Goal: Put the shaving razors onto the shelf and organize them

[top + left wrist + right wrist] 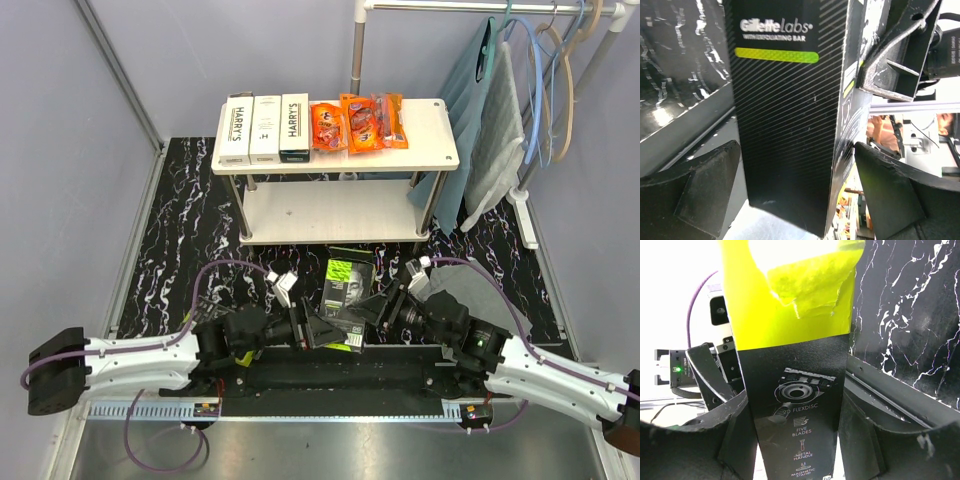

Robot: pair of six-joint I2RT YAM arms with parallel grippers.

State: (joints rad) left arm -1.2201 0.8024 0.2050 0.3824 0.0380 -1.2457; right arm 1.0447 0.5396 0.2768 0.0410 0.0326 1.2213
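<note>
**A:** What stands on the black marbled surface point(180, 230)?

**B:** The two-tier shelf point(432, 135), at the back. Its top board carries three white Harry's boxes point(265, 127) side by side on the left, with the orange packs point(358, 122) just beside them.

**A:** And the black-and-lime one?

**B:** The pack is held above the surface in front of the shelf. It is between the two arms, at their grippers.

**A:** The jaws?

**B:** The right jaws are clenched on the pack's edges. The left jaws are spread wide on either side of it, not gripping.
</note>
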